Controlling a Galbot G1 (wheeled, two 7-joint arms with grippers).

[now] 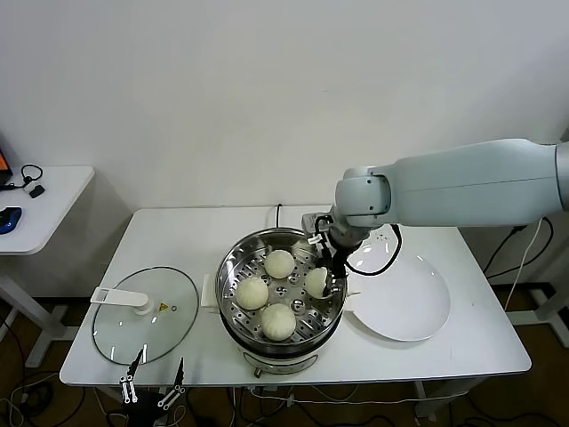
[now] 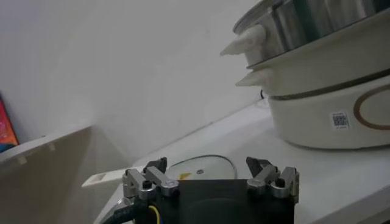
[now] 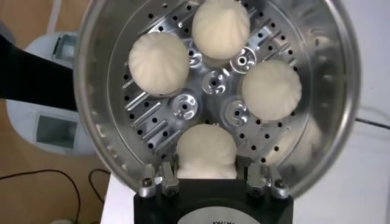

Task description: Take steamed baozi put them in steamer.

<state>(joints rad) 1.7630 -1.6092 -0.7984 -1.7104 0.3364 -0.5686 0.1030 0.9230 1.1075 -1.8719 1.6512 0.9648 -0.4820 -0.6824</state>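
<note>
Right pincer [image 3: 206, 178] grasping fourth baozi [image 3: 206, 152] directly between its jaws, low inside steamer [image 3: 341, 91], right side; release next.

The steamer [image 1: 233, 283] is shiny metal, bright like a mirror. Its tray [image 3: 210, 82] inside is smooth metal with lots of little holes. The four baozi [image 3: 220, 27] look soft and matt, with fine folds on top. The lid [image 1: 178, 311] is clear, glossy glass with a smooth white plastic handle [image 1: 122, 300]. The plate [image 1: 409, 307] is smooth, white and a bit shiny. The table [image 1: 480, 342] is plain, flat white. The right gripper [image 3: 210, 182] has a black matt body with small grey metal parts.
</note>
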